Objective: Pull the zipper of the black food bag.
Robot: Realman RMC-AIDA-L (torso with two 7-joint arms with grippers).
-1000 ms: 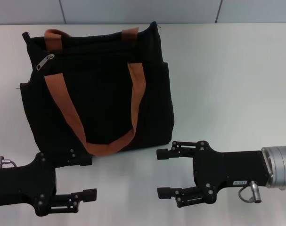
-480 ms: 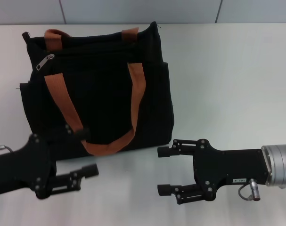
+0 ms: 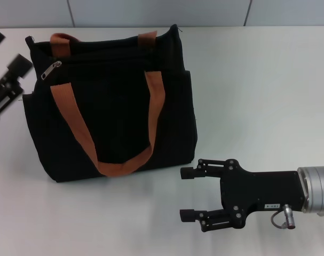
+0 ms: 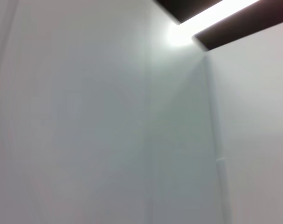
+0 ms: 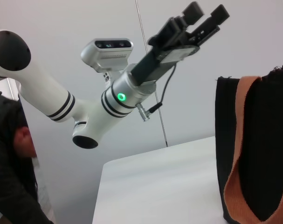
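left end effector (image 3: 4, 66) risen — fingers apart | beside black food bag (image 3: 119, 106) edge — zipper (image 3: 51, 70) untouched

The left gripper (image 3: 4, 69) is blurred and cut off by the head view's left edge, most of it unseen.

We saw even, bright light on the worktop (image 3: 258, 80), soft shadows beneath the black food bag (image 3: 111, 106), a blurred left gripper (image 3: 4, 74), and ceiling-lamp (image 4: 216, 16) glare.
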